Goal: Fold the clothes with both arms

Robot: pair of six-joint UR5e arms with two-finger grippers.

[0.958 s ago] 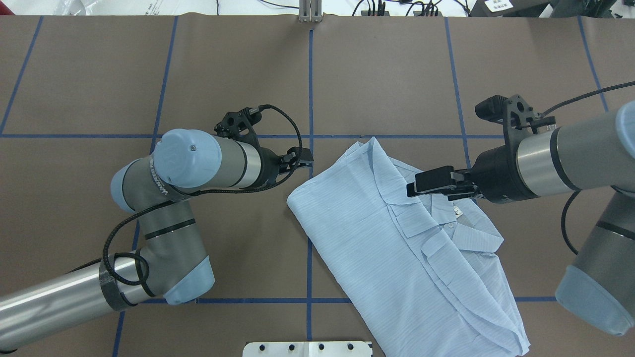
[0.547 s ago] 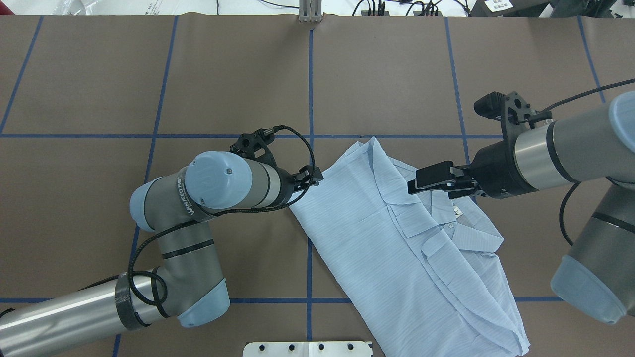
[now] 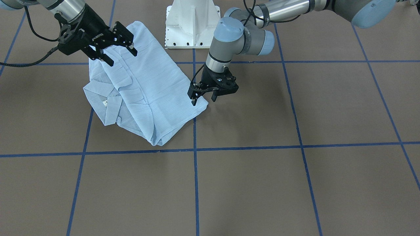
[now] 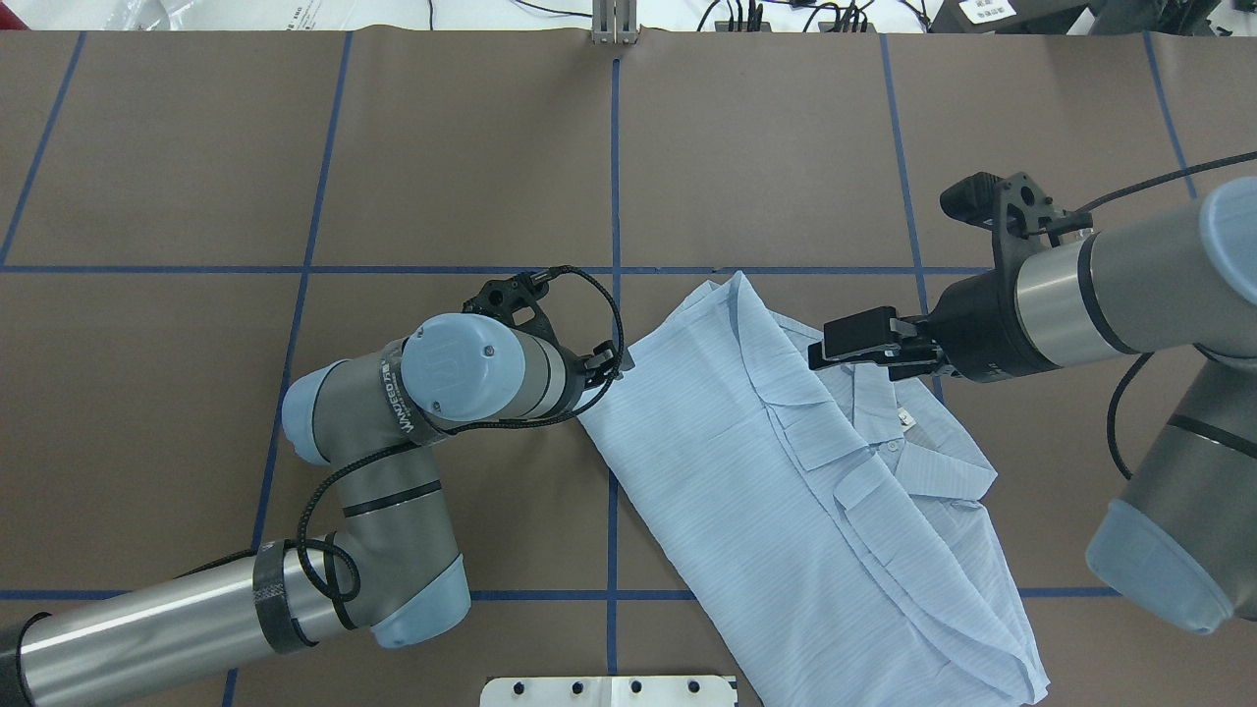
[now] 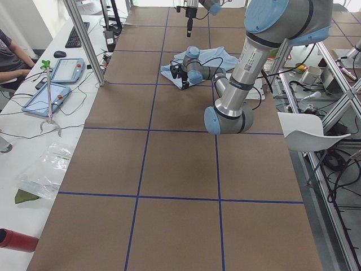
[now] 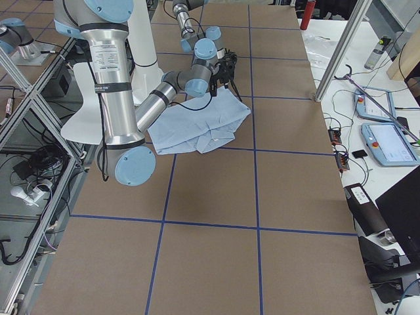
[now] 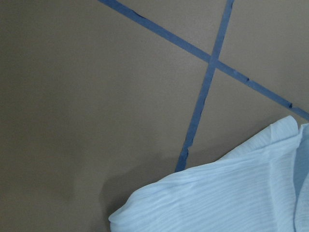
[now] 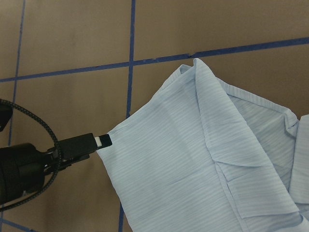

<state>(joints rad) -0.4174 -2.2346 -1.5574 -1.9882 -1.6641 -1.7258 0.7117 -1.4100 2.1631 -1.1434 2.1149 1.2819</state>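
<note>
The light blue shirt (image 4: 727, 462) lies part-folded on the worktop (image 4: 442, 147), toward the robot's right. The left end effector (image 3: 204, 97) stands spread at its corner; the right end effector (image 3: 121, 56) hangs spread wide above it. Risk: pinching only one thin layer would drag the fold askew.

Bright, even overhead light; soft shadows under the arms on the counter (image 3: 295, 183); all views sharp, no glare.

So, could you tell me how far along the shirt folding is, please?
Done: the thin light blue striped shirt lies folded into a long narrow panel. In hand: the left gripper, open, is at its corner; the right gripper, open, hovers above the shirt. Left: grasping and folding it shorter.
</note>
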